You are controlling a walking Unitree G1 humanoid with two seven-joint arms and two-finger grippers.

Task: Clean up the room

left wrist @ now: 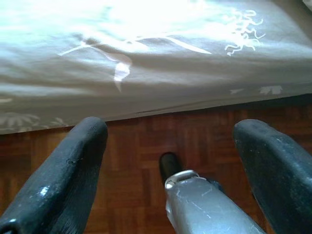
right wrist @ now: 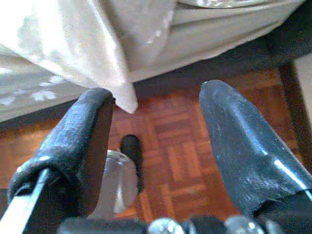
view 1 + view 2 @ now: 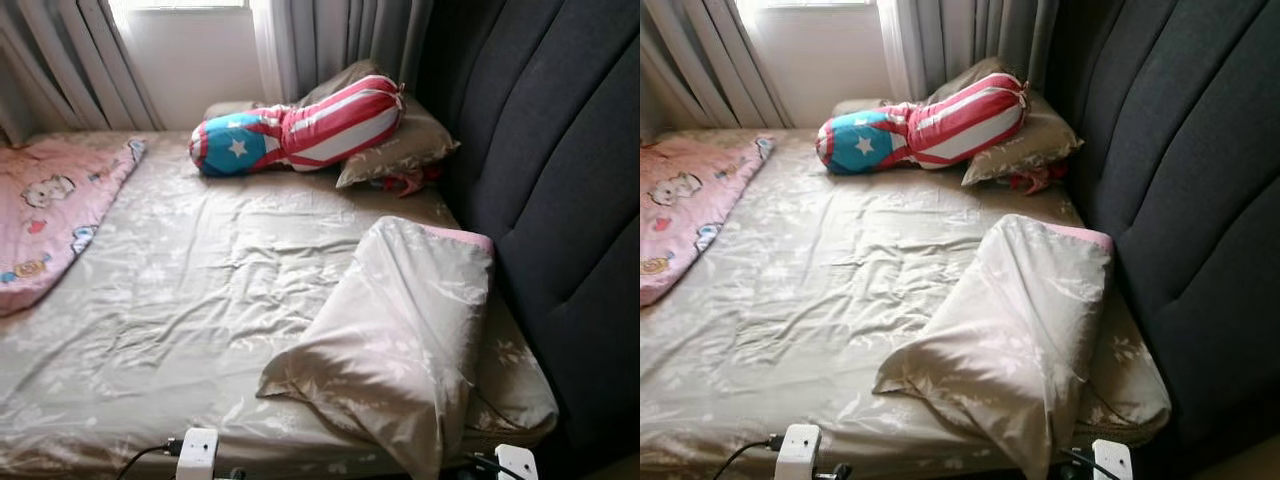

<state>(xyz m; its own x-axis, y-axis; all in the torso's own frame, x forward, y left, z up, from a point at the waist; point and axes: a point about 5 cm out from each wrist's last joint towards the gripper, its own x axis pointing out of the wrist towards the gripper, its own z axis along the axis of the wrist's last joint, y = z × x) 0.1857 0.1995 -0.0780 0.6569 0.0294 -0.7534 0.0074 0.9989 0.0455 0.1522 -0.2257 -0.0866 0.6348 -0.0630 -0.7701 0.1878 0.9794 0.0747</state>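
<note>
The bed [image 3: 200, 300] fills the room's corner, its grey-beige sheet rumpled and unmade, pushed against the dark headboard [image 3: 560, 200] on the right and the curtains [image 3: 330, 40] at the far end. A pink blanket [image 3: 50, 210] lies bunched along the left edge, likely thrown aside. Nearest the robot, a big pillow [image 3: 400, 330] slumps over the bed's near edge by the headboard, its corner hanging toward the floor [image 2: 180, 151]; it probably wants straightening first. At the far end a striped bolster [image 3: 300, 130] rests across 2 smaller pillows [image 3: 400, 150], with something red [image 3: 405, 183] tucked under them.

Both arms hang low beside the bed, moving slowly. The left pincer [image 1: 170, 161] has its fingers apart over the parquet; the right pincer [image 2: 156, 146] is likewise spread, empty, just below the pillow's dangling corner.
</note>
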